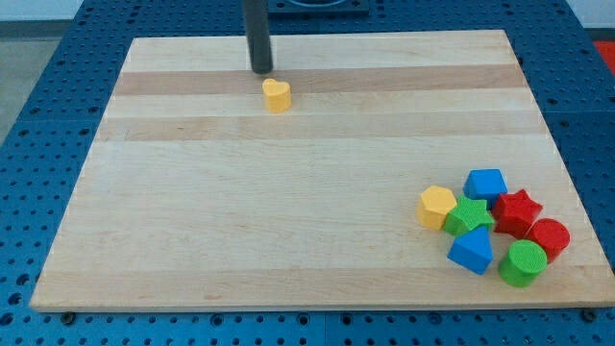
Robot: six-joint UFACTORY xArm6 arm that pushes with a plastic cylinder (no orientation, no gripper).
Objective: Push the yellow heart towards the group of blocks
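Note:
The yellow heart (277, 95) lies alone near the view's top, left of centre, on the wooden board (240, 211). My tip (261, 71) stands just above and slightly left of the heart, close to it; I cannot tell if it touches. The group of blocks sits at the view's bottom right: a yellow hexagon (436, 206), a green star (470, 215), a blue block (486, 183), a red star (517, 211), a red cylinder (549, 238), a blue triangle (471, 252) and a green cylinder (524, 262).
The board rests on a blue perforated table (38, 106). The board's right edge (567, 192) runs close to the group of blocks.

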